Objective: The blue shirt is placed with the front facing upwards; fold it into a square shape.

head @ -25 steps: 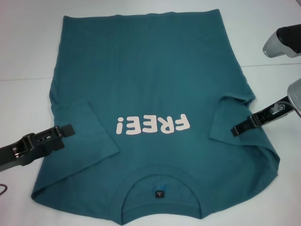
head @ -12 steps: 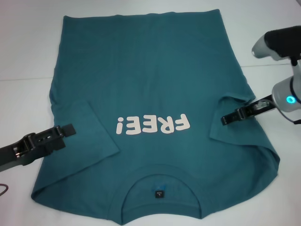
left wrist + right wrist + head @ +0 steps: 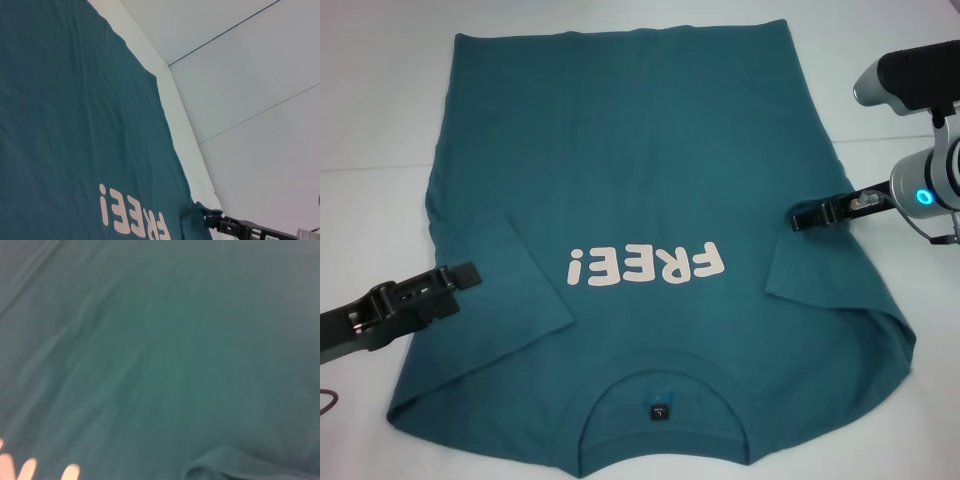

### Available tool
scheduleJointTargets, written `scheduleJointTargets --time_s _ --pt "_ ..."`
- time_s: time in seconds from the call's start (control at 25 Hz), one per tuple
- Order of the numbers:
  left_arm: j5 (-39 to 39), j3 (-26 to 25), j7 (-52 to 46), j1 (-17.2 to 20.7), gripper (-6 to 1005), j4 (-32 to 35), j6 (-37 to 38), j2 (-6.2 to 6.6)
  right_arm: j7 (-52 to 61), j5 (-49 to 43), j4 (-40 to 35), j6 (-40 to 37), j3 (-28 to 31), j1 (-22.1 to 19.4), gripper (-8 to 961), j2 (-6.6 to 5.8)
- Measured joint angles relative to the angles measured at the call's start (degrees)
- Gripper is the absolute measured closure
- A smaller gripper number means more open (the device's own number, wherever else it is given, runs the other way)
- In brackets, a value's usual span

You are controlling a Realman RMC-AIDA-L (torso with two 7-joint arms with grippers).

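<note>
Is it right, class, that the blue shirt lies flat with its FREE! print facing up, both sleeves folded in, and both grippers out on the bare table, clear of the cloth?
Not quite. In the head view the blue shirt does lie print up, sleeves folded in, but neither gripper is clear of it: the left gripper reaches over its left edge and the right gripper is at the folded right sleeve.

A white table [image 3: 380,120] fills the head view, its surface plain and matte. A faint straight line [image 3: 370,166] crosses the table toward its far side. At the table's near left corner, a dark cable [image 3: 325,403] curls in a small loop. Beyond the table's far edge, the left wrist view shows pale panels [image 3: 240,75] divided by thin dark seams [image 3: 225,32].
</note>
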Motion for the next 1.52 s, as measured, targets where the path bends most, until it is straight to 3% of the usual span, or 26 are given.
scheduleJointTargets --time_s 0.48,0.76,0.96,1.16,1.32,1.52 --pt "-1.22 0.0 -0.04 0.0 125 -0.63 0.0 0.05 1.6 0.29 7.25 17.22 -0.43 1.64 51 1.52" --pt "-1.32 0.0 -0.03 -0.09 125 -0.78 0.05 0.1 5.66 0.57 4.08 17.03 -0.04 1.33 53 0.65" --pt "-1.32 0.01 0.0 -0.1 125 -0.8 0.05 0.01 6.44 0.84 -0.8 5.46 0.0 0.47 54 -0.05" --pt "-1.32 0.05 0.0 0.0 126 -0.8 0.11 0.0 4.77 4.31 -8.88 -9.14 0.06 -2.92 55 -0.25" --pt "-1.32 0.26 0.15 0.05 126 -0.8 0.18 0.0 -3.32 18.74 -13.55 -19.24 1.22 -8.08 56 -0.64" --pt "-1.32 -0.02 -0.34 0.28 125 -0.66 0.83 0.35 -17.2 46.21 -12.13 -35.53 6.3 -15.83 57 -3.33"
